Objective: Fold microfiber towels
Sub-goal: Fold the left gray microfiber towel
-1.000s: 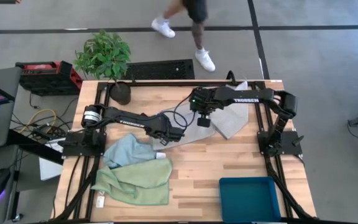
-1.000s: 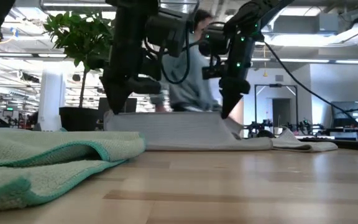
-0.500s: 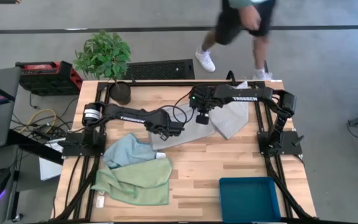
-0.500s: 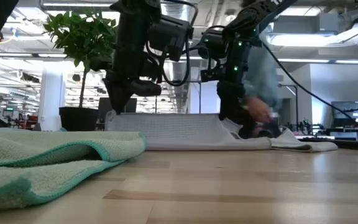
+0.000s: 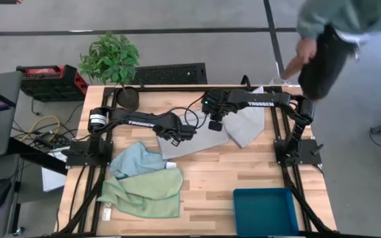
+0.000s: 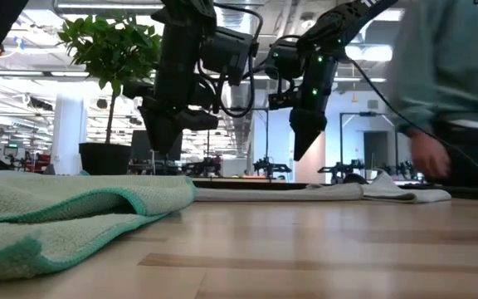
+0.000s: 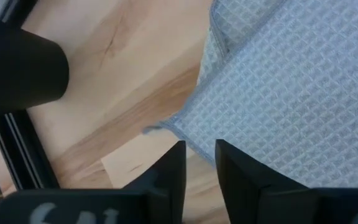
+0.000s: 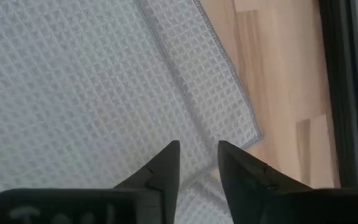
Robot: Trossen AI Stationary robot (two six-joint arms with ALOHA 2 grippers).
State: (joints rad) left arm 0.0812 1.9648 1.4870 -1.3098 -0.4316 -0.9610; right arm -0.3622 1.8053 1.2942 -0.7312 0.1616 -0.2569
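Note:
A light grey towel [image 5: 197,142] lies flat on the table's far middle, with a second grey towel [image 5: 249,124] beside it on the right. My left gripper [image 5: 176,137] hangs open above the first towel's left corner [image 7: 169,127], fingers [image 6: 158,148] clear of the cloth. My right gripper [image 5: 214,125] hangs open above the towel's right end [image 8: 104,93], its tips [image 6: 299,154] also clear. Nothing is between either pair of fingers. A light blue towel [image 5: 135,160] and a pale green towel [image 5: 145,193] lie crumpled at the near left.
A dark teal bin [image 5: 265,210] stands at the near right corner. A potted plant [image 5: 111,61] sits at the far left corner. A person [image 5: 329,36] walks beyond the table's far right corner. Bare wood [image 5: 237,172] lies between the towels and the bin.
Both grippers have opened and let go of the grey towel's edge, which they held raised above the table. That edge has dropped, and the towel now lies flat. My left gripper has drifted a little toward the table's far edge. A person has walked rightward behind the table.

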